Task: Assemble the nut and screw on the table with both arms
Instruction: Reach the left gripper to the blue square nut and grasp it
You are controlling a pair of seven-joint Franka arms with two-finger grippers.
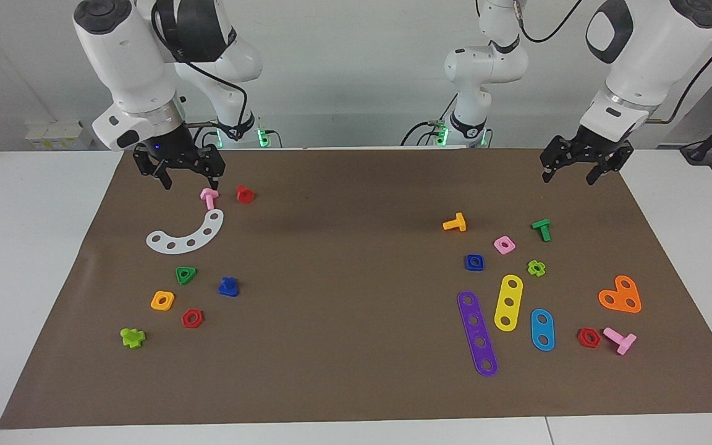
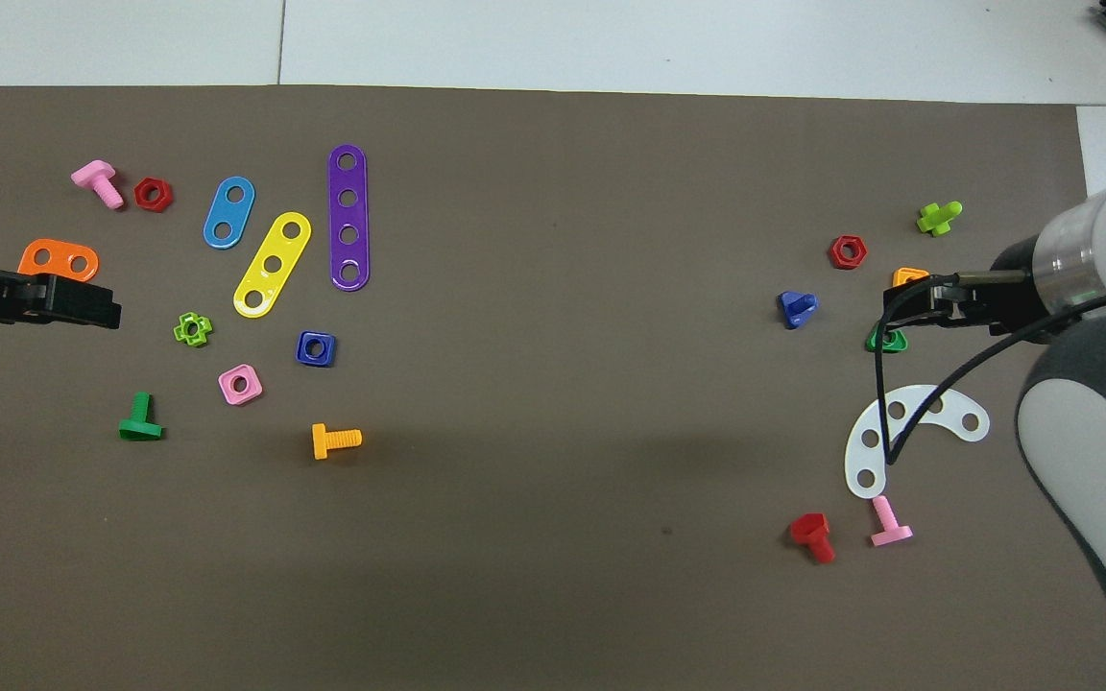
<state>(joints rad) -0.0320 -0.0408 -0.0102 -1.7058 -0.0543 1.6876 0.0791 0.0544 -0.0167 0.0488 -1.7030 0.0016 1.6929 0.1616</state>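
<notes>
The dark-blue square nut (image 1: 474, 262) lies flat on the brown mat (image 1: 356, 346) toward the left arm's end, beside a pink square nut (image 1: 504, 245); it also shows in the overhead view (image 2: 315, 347). The dark-blue screw (image 1: 228, 287) rests on its head toward the right arm's end, and shows in the overhead view too (image 2: 795, 308). My right gripper (image 1: 188, 180) hangs open and empty in the air over the parts near a white curved strip (image 1: 188, 236). My left gripper (image 1: 569, 178) hangs open and empty over the mat's left-arm end, apart from the nut.
Around the screw lie a green triangular nut (image 1: 186, 275), orange square nut (image 1: 162, 300), red hex nut (image 1: 192, 318), pink bolt (image 1: 209, 198) and red bolt (image 1: 245, 194). Around the nut lie an orange bolt (image 1: 455, 223), green bolt (image 1: 542, 229), and purple (image 1: 478, 334), yellow (image 1: 508, 303) and blue strips (image 1: 542, 329).
</notes>
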